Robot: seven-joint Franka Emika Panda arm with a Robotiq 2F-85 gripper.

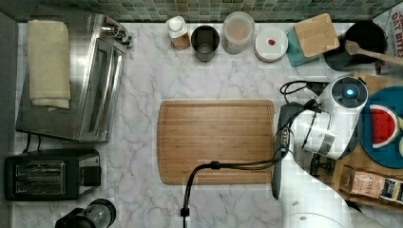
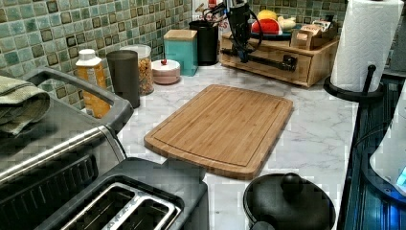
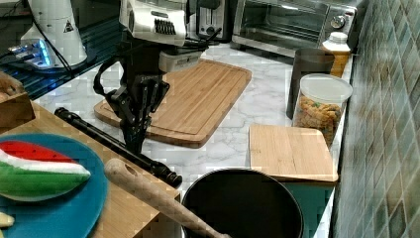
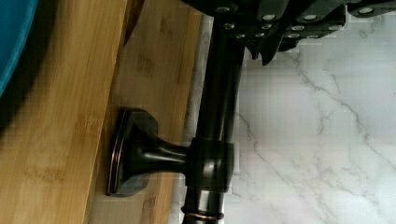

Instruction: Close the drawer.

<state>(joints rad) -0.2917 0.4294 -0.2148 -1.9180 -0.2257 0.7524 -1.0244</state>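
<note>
So the claw (image 3: 133, 142) sits right on the dark handle bar (image 3: 97, 134) of the drawer (image 2: 280, 71). We honestly can't tell whether it's clamped round the bar or just pressed against it. In the wrist view the bar (image 4: 219, 102) disappears straight under the claw, with one of its mounting posts (image 4: 140, 156) just beside it.

First worry, closest in: that bar is round and glossy. If the claw is only leaning on it, a push could ride up or down off the bar and skid onto the marble counter (image 4: 317, 140).

Second: the claw looks nearer one post than the middle of the bar. Pushing off-centre could skew the drawer in its slot and jam it before it seats.

As for where the drawer is, its wooden front (image 4: 154, 88) is just behind the bar, on the far side from the claw. It looks to us nearly flush under the wooden slab (image 3: 124, 213), so there's probably little travel left, if any.

Further out, the blue plate (image 3: 74, 198) with the watermelon slice (image 3: 34, 171) sits on that slab above and behind the claw. A hard shove could shunt the whole wooden unit back and rattle it. The cutting board (image 3: 193, 99) is well away on the claw's open side, so it's no bother.
</note>
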